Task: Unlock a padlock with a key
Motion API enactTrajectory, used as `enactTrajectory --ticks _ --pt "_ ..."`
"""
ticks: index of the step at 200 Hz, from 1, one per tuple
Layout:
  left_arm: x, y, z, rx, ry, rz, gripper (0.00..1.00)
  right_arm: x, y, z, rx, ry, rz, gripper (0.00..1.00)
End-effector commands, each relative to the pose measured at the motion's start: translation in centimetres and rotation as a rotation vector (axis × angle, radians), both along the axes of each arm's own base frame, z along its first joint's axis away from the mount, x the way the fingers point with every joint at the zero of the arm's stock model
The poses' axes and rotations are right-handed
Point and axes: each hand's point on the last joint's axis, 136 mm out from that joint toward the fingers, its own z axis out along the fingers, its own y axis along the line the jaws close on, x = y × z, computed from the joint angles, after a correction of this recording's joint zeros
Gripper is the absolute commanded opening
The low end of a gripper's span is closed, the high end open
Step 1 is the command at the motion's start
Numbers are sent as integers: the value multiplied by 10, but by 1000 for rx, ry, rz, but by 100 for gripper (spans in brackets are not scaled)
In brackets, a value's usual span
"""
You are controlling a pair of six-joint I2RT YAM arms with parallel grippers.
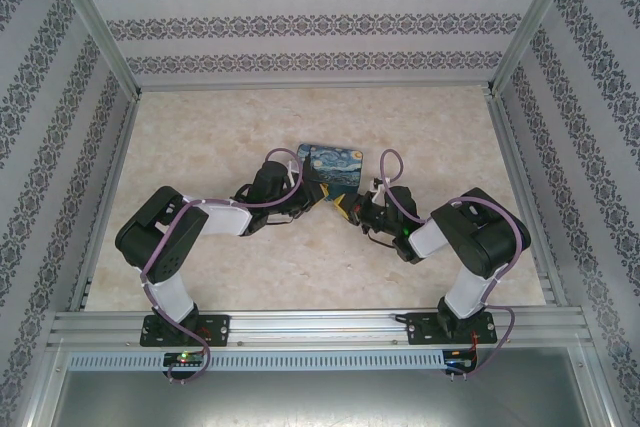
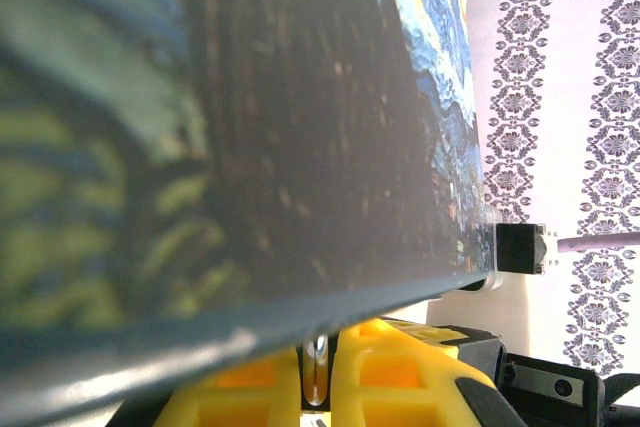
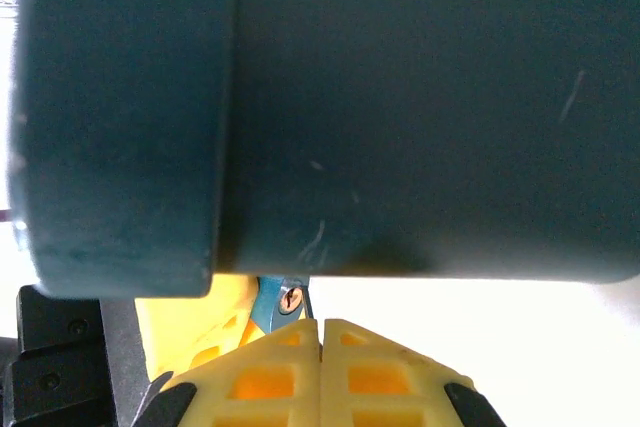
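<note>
Currently: blue swirl-patterned tin at middle of table, both arms crowding it; left fingers narrow, pinching a small blue padlock; right fingers pressed together on a thin key. Risk: key twisting loose against tin edge.

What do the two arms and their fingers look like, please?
Both the left arm and the right arm have bulky black joint housings joined by white links, with lilac cables looping along them. Their fingers are bright yellow plastic with rectangular lattice cut-outs.
</note>
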Motion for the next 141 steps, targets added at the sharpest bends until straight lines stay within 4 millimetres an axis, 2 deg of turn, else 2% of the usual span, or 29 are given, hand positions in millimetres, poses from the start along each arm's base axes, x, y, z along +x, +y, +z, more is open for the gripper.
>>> enactTrajectory --ticks 1,141 --pt "1 -11 14 -30 -35 -33 0 11 5 15 25 -48 -9 0" --pt "4 -13 11 -16 -39 -30 0 10 6 33 35 -77 -1 0"
